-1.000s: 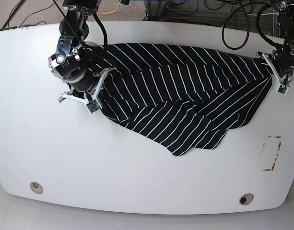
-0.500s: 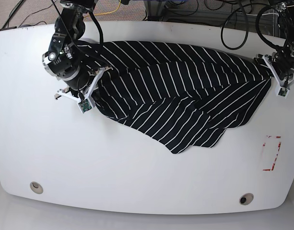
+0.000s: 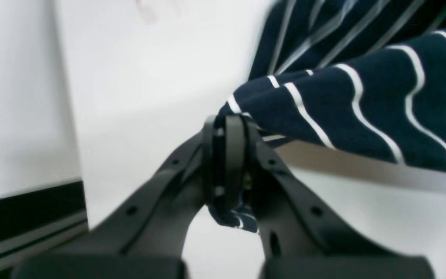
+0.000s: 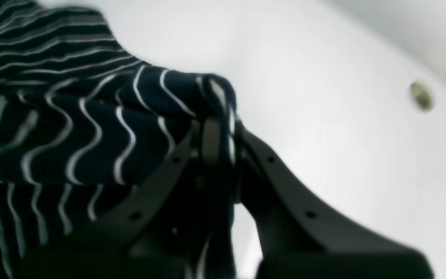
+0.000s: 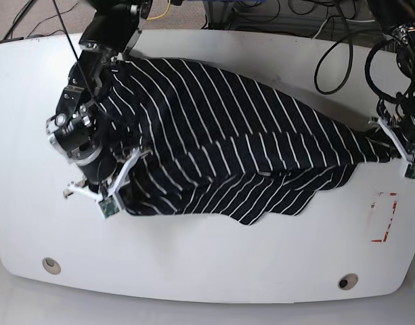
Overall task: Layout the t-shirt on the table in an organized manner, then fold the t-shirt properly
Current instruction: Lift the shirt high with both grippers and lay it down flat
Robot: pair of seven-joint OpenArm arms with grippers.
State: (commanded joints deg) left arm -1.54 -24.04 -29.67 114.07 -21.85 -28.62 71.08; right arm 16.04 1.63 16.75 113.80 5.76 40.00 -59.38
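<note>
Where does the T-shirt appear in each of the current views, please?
Base: the T-shirt spans the middle.
Left wrist: upper right, down to the centre.
Right wrist: left side, reaching the centre.
Shared landmark: the white table, showing in every view.

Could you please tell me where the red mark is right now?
In the base view, the red mark is on the table's right side, above the right-hand hole.

L grip (image 5: 397, 152) nr table's R edge, R grip (image 5: 119, 193) over table's L side, well apart. Both shut w/ cloth pinched btwn fingers, tips angled down. R arm (image 5: 92, 88) reaches in from far edge, L arm (image 5: 400, 68) from far R corner.
</note>
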